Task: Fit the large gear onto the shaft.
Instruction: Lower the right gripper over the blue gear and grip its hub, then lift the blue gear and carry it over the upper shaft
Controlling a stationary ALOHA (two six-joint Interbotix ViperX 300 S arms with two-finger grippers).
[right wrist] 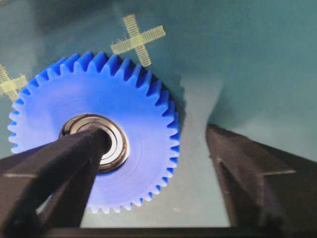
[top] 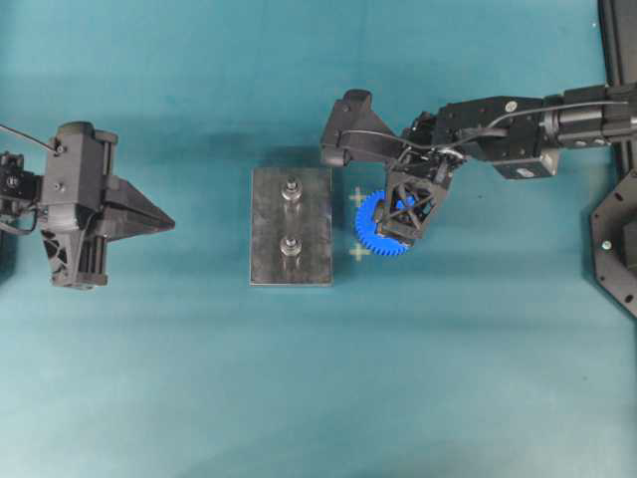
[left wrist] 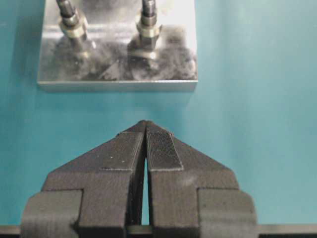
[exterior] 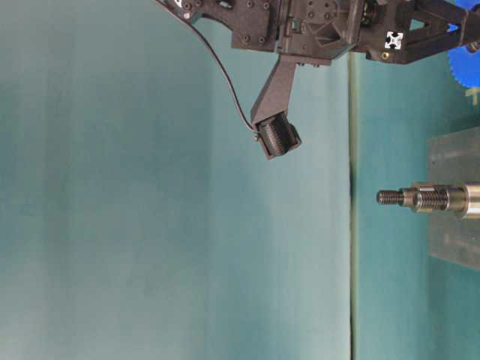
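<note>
In the overhead view the right gripper covers most of the large gear, leaving only a toothed blue arc showing at its 8 o'clock side. The gear lies flat on the teal table, just beside the long edge of the grey plate at 3 o'clock, between two pale tape crosses. The right wrist view shows the jaws spread: one finger reaches over the gear's silver bearing, the other stands clear of the teeth at 3 o'clock, gripping nothing. The table-level view cuts the gear to a sliver at the frame's edge. The shaft stands at 12 o'clock on the plate, its twin peg at 6 o'clock; both are bare. The left gripper hangs well apart at the plate's 9 o'clock, its fingers pressed together, with open table between. No legible writing shows; only a small black-and-white marker on the right arm.
</note>
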